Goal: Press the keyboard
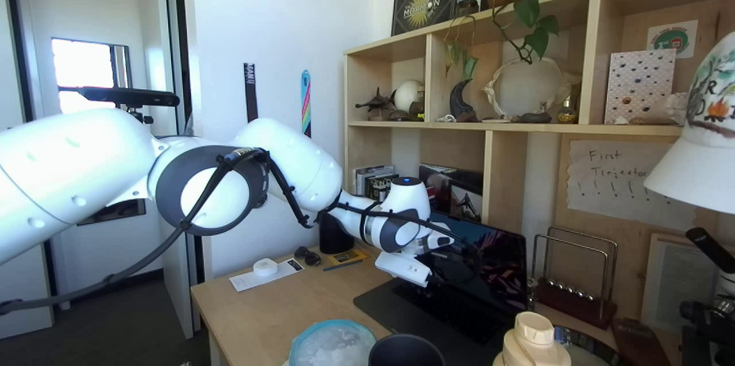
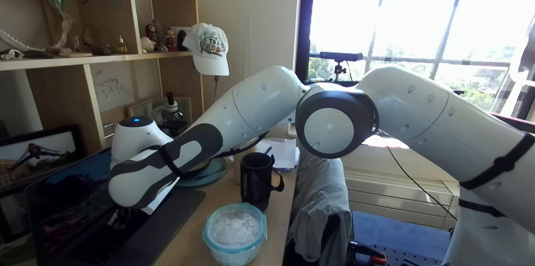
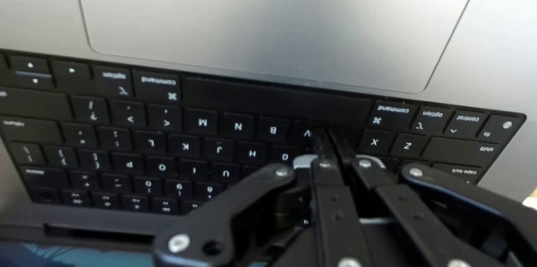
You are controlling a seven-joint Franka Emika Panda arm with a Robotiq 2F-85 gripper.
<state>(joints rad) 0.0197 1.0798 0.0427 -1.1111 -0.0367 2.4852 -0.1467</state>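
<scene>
Lying on the left part of a pale wooden desk (image 1: 287,311), in an exterior view, is a white slip of paper (image 1: 247,282) with a small, round white object (image 1: 265,267) on top. Just right of it sit dark sunglasses (image 1: 308,255), and beside them a black cylinder (image 1: 335,234) stands upright close to the wall (image 1: 275,21). Nearer the camera come a lidded food container (image 1: 333,346), turquoise at the rim, and, just to its right, a black mug (image 2: 256,178), whose handle shows in an exterior view.

Next is an open Mac laptop (image 1: 373,300), with the keyboard (image 3: 218,147) set into its base between the trackpad (image 3: 268,19) and the screen (image 1: 499,274). At the end of the white Franka arm (image 1: 74,170), the Robotiq gripper (image 3: 328,133) points down at the keyboard, its two fingers pressed together. In the wrist view the tips lie over the lower letter row, between the V key (image 3: 303,132) and the X key (image 3: 375,141); whether they touch a key cannot be told.

Farther right, a beige bottle (image 1: 531,340) stands in front, partly cut off by the lower edge, and behind it a Newton's cradle (image 1: 574,291) stands beside the laptop screen. Above, at the right edge, is a white cap (image 1: 703,165) bearing a campfire print, and below it a microscope (image 1: 712,252), also cut off by the edge.
</scene>
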